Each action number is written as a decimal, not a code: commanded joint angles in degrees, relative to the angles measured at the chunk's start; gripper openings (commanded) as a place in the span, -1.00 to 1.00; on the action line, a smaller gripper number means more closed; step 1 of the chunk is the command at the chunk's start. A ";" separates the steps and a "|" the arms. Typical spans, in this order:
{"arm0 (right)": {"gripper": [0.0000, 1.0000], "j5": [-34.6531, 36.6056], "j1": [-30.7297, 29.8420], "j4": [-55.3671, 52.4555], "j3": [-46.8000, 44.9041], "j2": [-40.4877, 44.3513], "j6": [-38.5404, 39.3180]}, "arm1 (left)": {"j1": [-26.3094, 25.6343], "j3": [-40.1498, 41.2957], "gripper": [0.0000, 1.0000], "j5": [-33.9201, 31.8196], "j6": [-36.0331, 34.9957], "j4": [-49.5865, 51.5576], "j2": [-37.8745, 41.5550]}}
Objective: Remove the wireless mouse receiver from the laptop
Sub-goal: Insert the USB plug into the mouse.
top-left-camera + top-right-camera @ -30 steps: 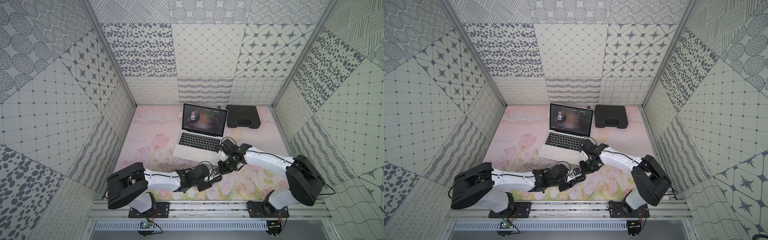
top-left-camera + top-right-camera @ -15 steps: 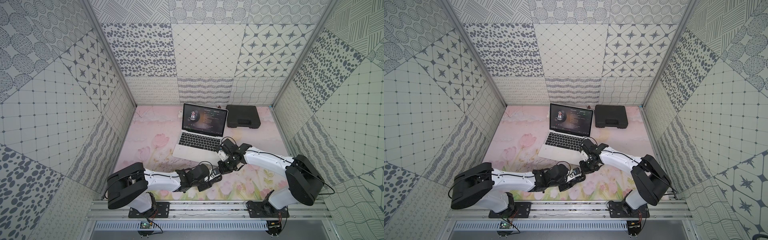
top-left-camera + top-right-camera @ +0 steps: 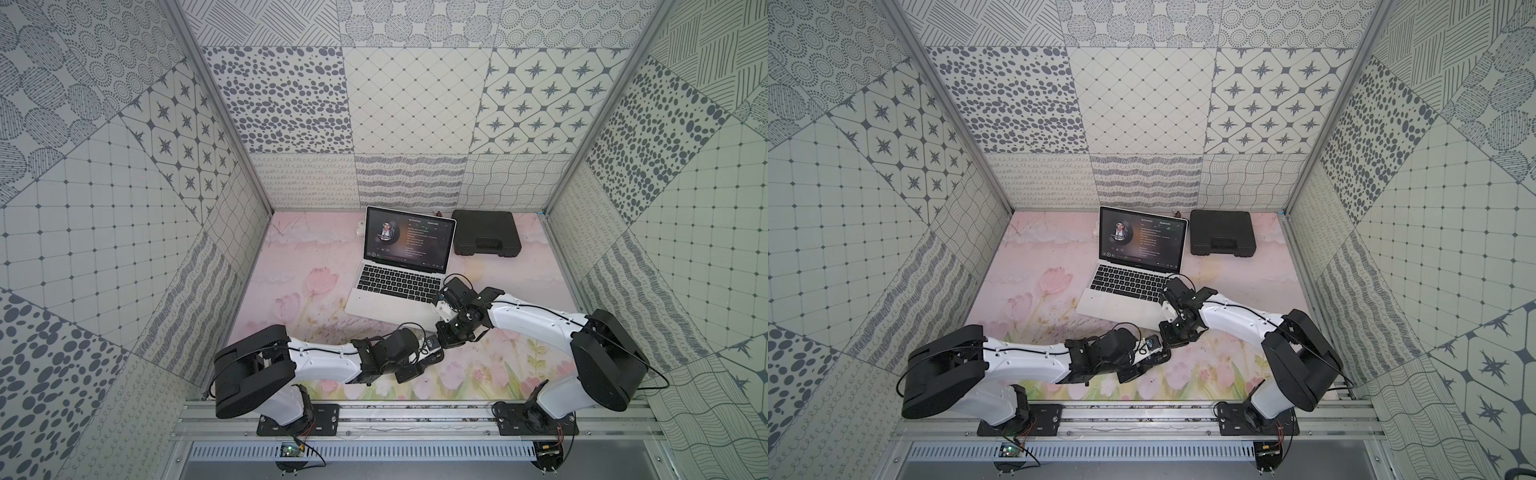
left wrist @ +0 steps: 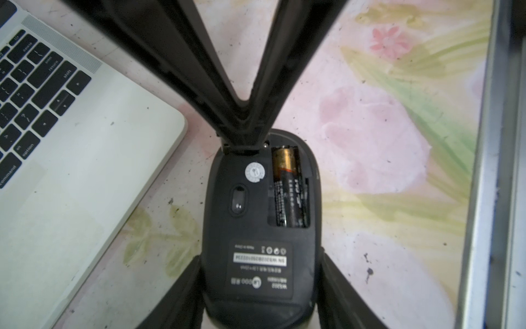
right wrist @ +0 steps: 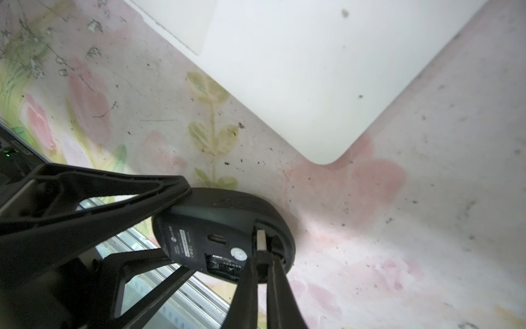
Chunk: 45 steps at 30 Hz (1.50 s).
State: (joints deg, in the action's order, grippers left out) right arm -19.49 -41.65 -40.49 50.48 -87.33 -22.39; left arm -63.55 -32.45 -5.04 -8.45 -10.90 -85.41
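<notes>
- So, right wrist view: the right gripper is pinched tight on the wireless mouse receiver, which sits clear of the laptop. The stub's long axis runs straight on from the fingers, silver plug leading into a slot at the end of the upturned mouse. How deep, can't tell.
- Left wrist view: the left gripper clamps that mouse by its sides, belly up, battery showing.
- Both top views: the arms meet just in front of the laptop's near right corner. The receiver is too small to spot there. I'd guess next is a straight push along that axis.
</notes>
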 commanded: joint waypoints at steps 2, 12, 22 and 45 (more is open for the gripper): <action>-1.00 1.55 0.07 2.08 -2.36 -1.23 -0.77 | 0.26 0.03 -0.90 0.19 -0.91 -0.72 0.28; -1.00 1.45 0.33 1.73 -3.37 -0.17 -0.46 | 0.27 0.11 -0.91 -0.19 -0.96 -0.49 0.42; -1.00 1.04 0.37 -0.43 -3.12 0.33 0.51 | 0.26 0.23 -0.91 -0.76 -1.22 -0.47 0.33; -1.00 -0.10 1.26 -1.84 -3.32 1.10 2.27 | 0.19 0.51 -0.94 -1.74 -1.88 -0.79 -0.12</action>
State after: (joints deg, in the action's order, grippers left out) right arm -20.16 -40.42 -40.91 48.31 -85.86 -21.17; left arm -63.55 -32.40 -5.52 -9.15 -10.96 -85.32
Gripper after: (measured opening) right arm 0.094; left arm 0.596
